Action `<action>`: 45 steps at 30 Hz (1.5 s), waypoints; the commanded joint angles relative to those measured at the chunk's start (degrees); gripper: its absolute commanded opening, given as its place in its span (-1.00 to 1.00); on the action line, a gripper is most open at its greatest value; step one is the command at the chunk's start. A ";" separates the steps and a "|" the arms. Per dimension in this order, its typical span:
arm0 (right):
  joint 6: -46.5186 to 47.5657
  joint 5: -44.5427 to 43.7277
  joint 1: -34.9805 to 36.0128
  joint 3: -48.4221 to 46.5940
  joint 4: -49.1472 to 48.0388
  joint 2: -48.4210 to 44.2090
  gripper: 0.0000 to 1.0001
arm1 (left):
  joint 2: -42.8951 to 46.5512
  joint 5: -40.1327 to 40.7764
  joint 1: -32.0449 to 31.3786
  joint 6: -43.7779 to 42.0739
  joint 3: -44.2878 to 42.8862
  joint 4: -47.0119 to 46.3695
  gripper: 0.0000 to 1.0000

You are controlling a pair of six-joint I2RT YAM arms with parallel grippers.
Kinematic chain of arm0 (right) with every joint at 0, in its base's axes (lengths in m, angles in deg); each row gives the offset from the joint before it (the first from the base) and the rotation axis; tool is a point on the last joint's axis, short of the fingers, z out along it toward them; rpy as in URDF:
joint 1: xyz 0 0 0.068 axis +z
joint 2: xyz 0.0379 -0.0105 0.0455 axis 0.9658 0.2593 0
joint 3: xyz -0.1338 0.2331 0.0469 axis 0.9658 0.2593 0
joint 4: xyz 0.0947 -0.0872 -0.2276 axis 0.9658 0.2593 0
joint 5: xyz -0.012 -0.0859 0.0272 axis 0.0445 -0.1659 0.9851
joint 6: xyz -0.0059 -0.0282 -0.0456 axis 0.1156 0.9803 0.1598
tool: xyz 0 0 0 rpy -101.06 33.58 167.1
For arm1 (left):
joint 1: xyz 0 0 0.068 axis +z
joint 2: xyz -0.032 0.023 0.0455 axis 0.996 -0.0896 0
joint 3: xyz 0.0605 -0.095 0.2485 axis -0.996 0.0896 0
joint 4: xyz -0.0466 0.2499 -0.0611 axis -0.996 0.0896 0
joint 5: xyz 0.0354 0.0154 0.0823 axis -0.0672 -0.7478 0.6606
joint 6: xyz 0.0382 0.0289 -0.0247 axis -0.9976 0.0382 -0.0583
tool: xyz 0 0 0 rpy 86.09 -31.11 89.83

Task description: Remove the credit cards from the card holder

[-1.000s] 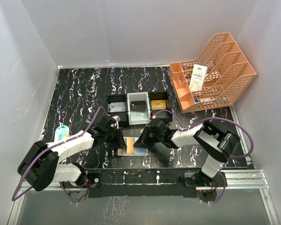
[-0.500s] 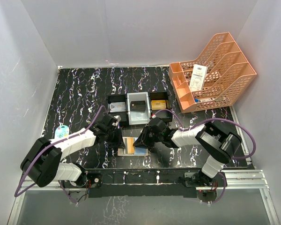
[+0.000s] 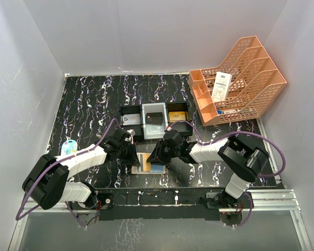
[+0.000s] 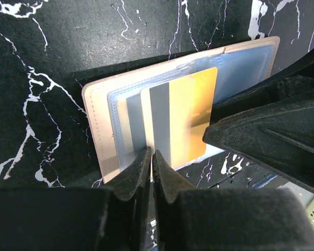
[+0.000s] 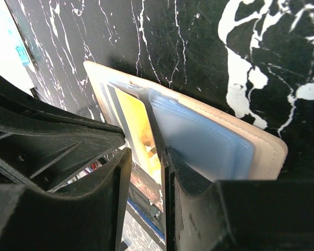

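Note:
The tan card holder (image 3: 148,167) lies open flat on the black marble table, between my two grippers. A gold credit card (image 4: 191,115) with a grey stripe sticks partly out of its pale blue slots (image 5: 204,141). My left gripper (image 4: 152,154) is shut, its tips over the holder's near edge at the card's stripe. From the opposite side, my right gripper (image 5: 144,162) stands slightly open. One of its fingers lies on the blue slot panel, and the gold card (image 5: 136,123) shows in the gap, not pinched. The tan cover (image 5: 267,149) lies flat.
A black-and-grey tray (image 3: 154,130) just behind the holder carries a silvery card (image 3: 130,120), a black card (image 3: 154,117) and a gold one (image 3: 178,116). An orange file rack (image 3: 240,91) with a white receipt (image 3: 221,86) stands back right. A small teal item (image 3: 69,147) lies left.
My left gripper's jaws have closed and my right gripper's jaws have parted a little. The gold card now lies flatter on the holder. Both arms have barely shifted.

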 commanded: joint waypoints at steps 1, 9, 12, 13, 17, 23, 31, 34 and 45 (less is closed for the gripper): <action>1.90 -0.38 1.12 -1.63 1.21 2.43 -0.43 | -1.15 1.23 -0.20 -0.41 3.10 2.76 -0.90; 0.36 0.58 1.24 -0.67 -2.92 2.00 -0.79 | -0.88 1.72 -0.23 -0.19 2.94 3.16 -0.93; 1.14 -0.44 0.79 -0.57 -0.88 0.23 -0.94 | -0.57 2.17 -0.20 -0.15 2.96 3.57 -0.93; 1.52 -0.25 0.56 -0.53 -0.69 -0.41 -0.98 | -0.48 2.37 -0.20 -0.11 2.93 3.69 -0.93; 2.66 1.73 -0.99 0.60 0.11 -2.50 -1.00 | -0.30 2.75 -0.21 -0.10 2.81 4.00 -0.93; 3.39 4.55 -2.54 2.73 0.14 -4.14 -1.00 | -0.15 3.06 -0.25 -0.01 2.82 4.09 -0.94; 2.32 4.26 -2.54 2.35 -0.92 -2.06 -0.97 | 5.56 1.94 -0.54 1.47 -3.04 4.62 -0.45; 1.83 3.17 -2.55 2.34 -0.95 -2.16 -0.95 | 7.60 0.42 -0.64 1.85 -4.56 2.81 -0.35; 0.40 2.72 -2.59 3.28 -2.56 -2.49 -0.92 | -0.47 -5.60 -1.07 4.12 -0.85 -4.03 -0.58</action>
